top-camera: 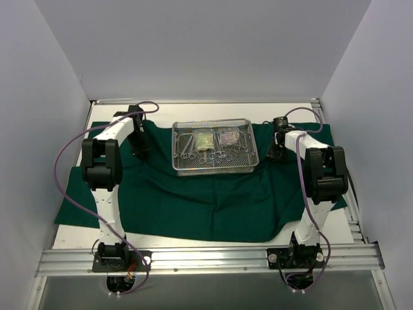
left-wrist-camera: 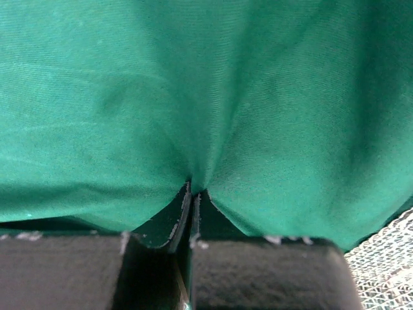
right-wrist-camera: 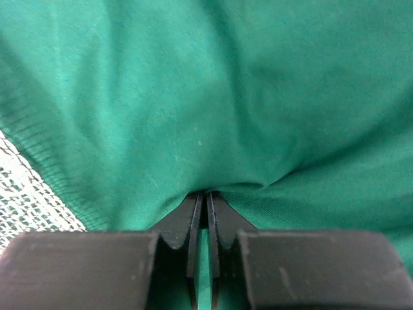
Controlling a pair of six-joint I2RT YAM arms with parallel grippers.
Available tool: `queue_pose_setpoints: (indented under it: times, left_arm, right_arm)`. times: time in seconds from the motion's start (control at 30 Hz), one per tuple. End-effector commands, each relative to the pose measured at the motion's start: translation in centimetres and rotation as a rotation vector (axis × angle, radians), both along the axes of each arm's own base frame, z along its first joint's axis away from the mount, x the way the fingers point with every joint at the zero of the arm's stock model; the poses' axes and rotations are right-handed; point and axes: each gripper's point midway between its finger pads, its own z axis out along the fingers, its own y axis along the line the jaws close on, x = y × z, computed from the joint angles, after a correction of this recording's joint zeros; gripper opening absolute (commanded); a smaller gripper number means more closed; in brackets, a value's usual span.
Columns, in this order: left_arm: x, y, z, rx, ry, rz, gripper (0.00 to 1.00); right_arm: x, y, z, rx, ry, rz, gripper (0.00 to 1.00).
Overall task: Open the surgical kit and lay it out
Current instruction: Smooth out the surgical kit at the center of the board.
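Observation:
The dark green cloth wrap (top-camera: 206,200) lies spread open on the table. The silver wire-mesh tray (top-camera: 215,169) sits on it at the back centre, holding several steel clamps (top-camera: 188,144) and two clear pouches (top-camera: 229,137). My left gripper (top-camera: 140,150) is down on the cloth left of the tray, shut on a pinched fold of cloth (left-wrist-camera: 193,116). My right gripper (top-camera: 276,152) is down on the cloth right of the tray, shut on a fold of cloth (right-wrist-camera: 213,129). The tray's mesh shows at the edge of both wrist views (left-wrist-camera: 387,271) (right-wrist-camera: 26,194).
White walls close in the left, right and back. A metal rail (top-camera: 206,258) runs along the near edge with both arm bases on it. The cloth overhangs toward the table's left side (top-camera: 71,213).

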Motion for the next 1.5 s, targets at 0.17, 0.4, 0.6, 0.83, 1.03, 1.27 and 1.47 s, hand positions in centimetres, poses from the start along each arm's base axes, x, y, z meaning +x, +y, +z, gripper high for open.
queue_pose_setpoints:
  times: [0.17, 0.4, 0.6, 0.83, 1.03, 1.27, 1.47]
  left_arm:
    - [9.3, 3.0, 0.5, 0.057, -0.171, 0.068, 0.02]
    - [13.0, 2.9, -0.1, 0.037, -0.214, 0.082, 0.02]
    - [15.0, 2.6, -0.6, 0.022, -0.249, 0.089, 0.03]
    - [14.1, 3.2, -0.4, 0.044, -0.22, 0.113, 0.16]
    - [12.0, 4.4, 4.1, 0.066, -0.242, 0.151, 0.51]
    - [10.0, 4.7, 13.1, 0.067, -0.395, 0.154, 0.97]
    - [5.1, 4.2, 13.8, 0.029, -0.431, 0.195, 0.96]
  right_arm:
    - [3.4, 0.2, -4.3, 0.019, 0.057, -0.05, 0.0]
    - [6.9, 0.2, -5.2, 0.025, 0.026, -0.063, 0.0]
    - [9.1, -0.3, -5.4, 0.011, 0.003, -0.078, 0.0]
    - [9.8, -0.3, -4.1, 0.017, -0.012, -0.053, 0.06]
    - [10.0, -0.8, 0.9, -0.005, -0.082, -0.049, 0.37]
    - [8.0, -2.6, 7.3, -0.052, -0.193, -0.112, 0.61]
    - [3.5, -4.7, 8.5, 0.0, -0.24, -0.239, 0.63]
